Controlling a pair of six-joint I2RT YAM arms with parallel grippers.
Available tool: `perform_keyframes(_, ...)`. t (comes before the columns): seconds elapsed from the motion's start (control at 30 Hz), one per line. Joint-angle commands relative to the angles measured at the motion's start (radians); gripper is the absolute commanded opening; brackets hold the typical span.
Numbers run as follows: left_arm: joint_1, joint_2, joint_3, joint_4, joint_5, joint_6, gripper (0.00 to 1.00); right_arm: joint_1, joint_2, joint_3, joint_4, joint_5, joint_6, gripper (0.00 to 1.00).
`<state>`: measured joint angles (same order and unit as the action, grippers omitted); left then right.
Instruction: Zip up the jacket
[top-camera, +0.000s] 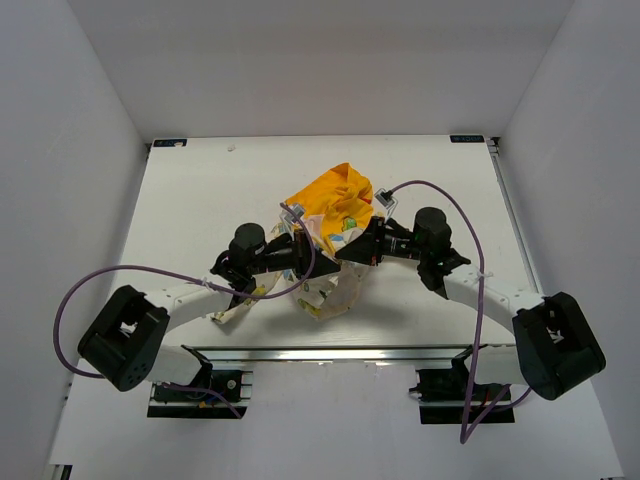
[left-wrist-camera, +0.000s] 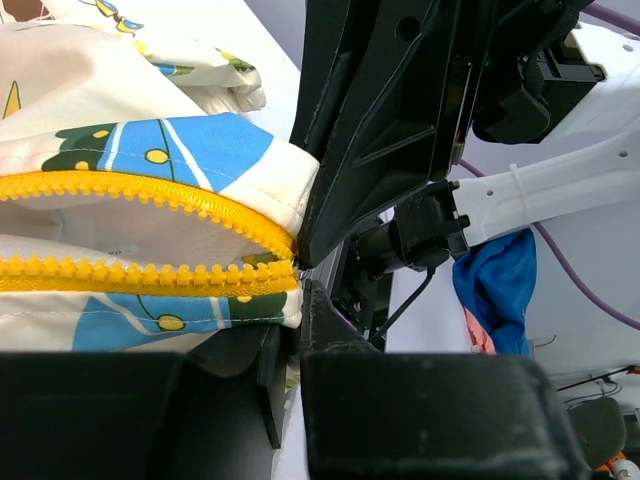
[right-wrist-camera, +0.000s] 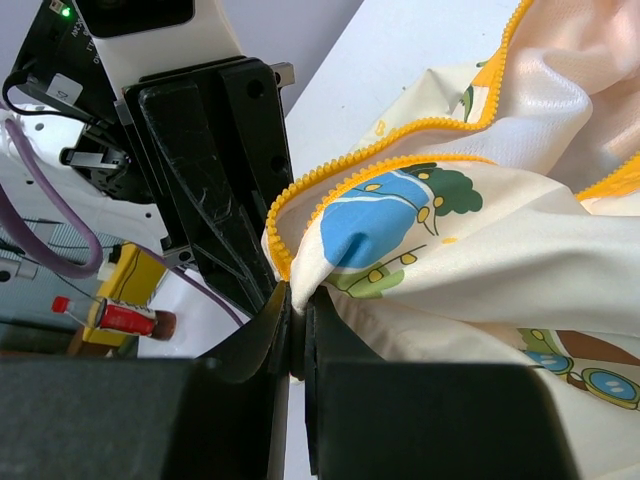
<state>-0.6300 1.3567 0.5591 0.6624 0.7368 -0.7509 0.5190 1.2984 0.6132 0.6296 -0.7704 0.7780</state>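
I see the left claw (top-camera: 311, 254) and right claw (top-camera: 346, 250) each clenched on the crumpled jacket (top-camera: 335, 290), hood (top-camera: 335, 200) pointing away, length running near-to-far.

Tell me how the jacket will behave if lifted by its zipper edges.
Probably floppy: the jacket lies crumpled in folds, so unheld parts should sag. Likely light, since the fabric looks thin. The zipper teeth bend in curves, so edges probably won't stay straight.
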Motion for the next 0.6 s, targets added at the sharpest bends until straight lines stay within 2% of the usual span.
perform_keyframes(0.0,-0.092,-0.008,0.033,-0.011,0.157,0.004,0.0,0.021,-0.044,0.054,0.17,0.105,0.017,0.0)
perform_keyframes(0.2,-0.096,-0.03,0.005,-0.073,0.125,0.021,0.0,0.021,-0.048,0.088,0.156,0.092,0.014,0.0)
perform_keyframes(0.33,-0.094,-0.068,0.004,-0.121,0.044,0.027,0.0,0.021,-0.05,0.088,0.056,0.085,-0.022,0.0)
perform_keyframes(0.5,-0.094,-0.053,0.027,-0.158,0.038,0.038,0.0,0.019,-0.057,0.056,-0.014,0.054,-0.055,0.0)
perform_keyframes(0.57,-0.093,-0.033,0.054,-0.199,0.049,0.045,0.13,0.019,-0.056,0.06,-0.033,0.04,-0.065,0.0)
